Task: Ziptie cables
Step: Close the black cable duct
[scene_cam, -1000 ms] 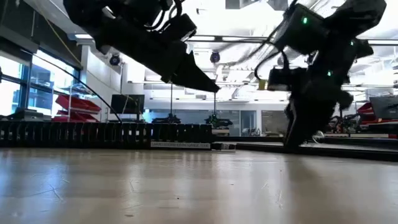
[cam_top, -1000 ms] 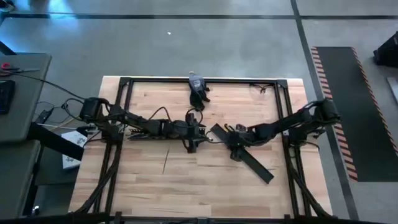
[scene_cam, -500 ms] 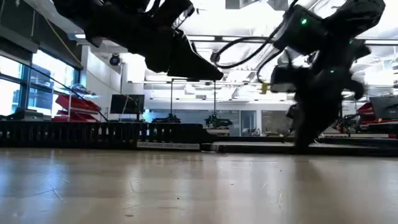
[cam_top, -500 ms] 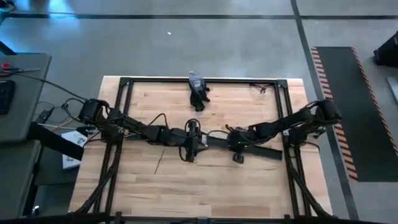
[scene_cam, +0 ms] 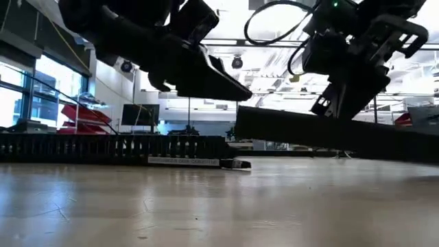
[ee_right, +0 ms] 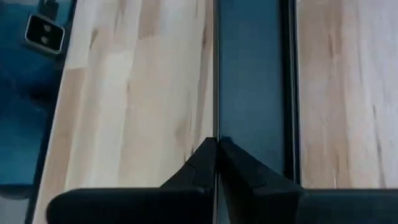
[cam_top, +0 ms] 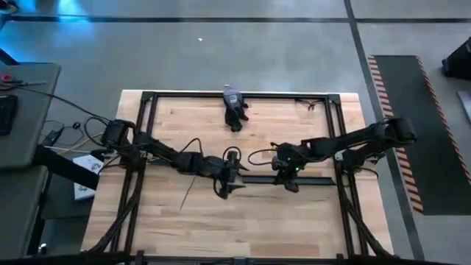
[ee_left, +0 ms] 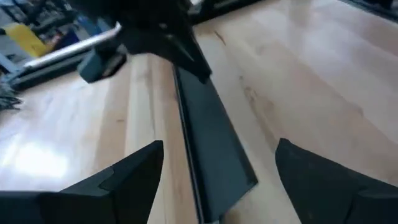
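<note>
Right gripper: the right gripper [cam_top: 283, 168] sat right of the table's middle, its fingers [ee_right: 214, 163] pinched together on the edge of the flat black lid strip [scene_cam: 329, 134], which it held clear of the wood in the low view.
Left gripper: the left gripper [cam_top: 237, 174] hovered just left of middle with its fingers [ee_left: 134, 174] spread wide and nothing between them, the free end of the strip reaching toward that gap.
Comb-edged duct: the black duct [scene_cam: 113, 147] lay on the table [cam_top: 206, 213] along the far side in the low view.
Cables: a thin pale wire loop [cam_top: 307, 105] showed near the far right corner of the table, well apart from both grippers; whether that was the whole bundle I could not tell.
Dark strip: a single thin strip [cam_top: 188, 193] lay on the wood near the left arm.
Progress: by my judgement, no tie was on the cables yet; gathering and tying were both left.
</note>
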`<action>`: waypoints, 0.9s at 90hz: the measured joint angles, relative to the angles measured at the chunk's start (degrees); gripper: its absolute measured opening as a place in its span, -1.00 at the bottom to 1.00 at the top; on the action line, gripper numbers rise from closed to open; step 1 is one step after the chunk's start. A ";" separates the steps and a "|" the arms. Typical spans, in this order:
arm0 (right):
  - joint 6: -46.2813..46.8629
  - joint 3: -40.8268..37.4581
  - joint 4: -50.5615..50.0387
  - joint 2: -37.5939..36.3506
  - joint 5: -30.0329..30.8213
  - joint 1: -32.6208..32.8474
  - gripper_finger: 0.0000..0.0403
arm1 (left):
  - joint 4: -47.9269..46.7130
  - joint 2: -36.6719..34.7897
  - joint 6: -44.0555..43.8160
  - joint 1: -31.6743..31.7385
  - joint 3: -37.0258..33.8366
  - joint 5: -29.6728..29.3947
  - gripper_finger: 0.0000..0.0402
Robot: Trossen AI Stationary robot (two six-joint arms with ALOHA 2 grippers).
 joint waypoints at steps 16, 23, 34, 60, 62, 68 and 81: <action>-0.42 0.02 0.47 -0.02 -0.62 -0.97 -1.00 | -2.08 0.41 -0.01 -0.56 0.02 -3.79 0.44; -0.44 0.02 0.52 -0.02 -0.88 -1.33 -1.00 | -2.48 0.63 -0.54 -0.56 0.00 -4.45 0.41; -0.54 0.02 0.72 -0.07 -0.86 -1.49 -1.00 | -2.28 1.12 -2.40 -0.53 0.00 -4.37 0.26; -0.46 0.07 0.96 -0.11 -0.86 -1.45 -1.00 | 0.33 3.82 -5.51 -0.72 -0.02 -5.43 -0.20; -0.44 0.07 0.97 -0.13 -0.86 -1.45 -1.00 | 0.50 3.82 -5.73 -0.73 -0.02 -5.53 -0.23; -0.44 0.09 1.18 -0.13 -0.86 -1.45 -1.00 | 0.46 3.82 -6.66 -0.73 -0.02 -5.81 -0.33; -0.46 0.09 1.33 -0.13 -0.62 -1.45 -1.00 | 0.46 3.82 -9.31 -0.73 -0.02 -3.87 -0.59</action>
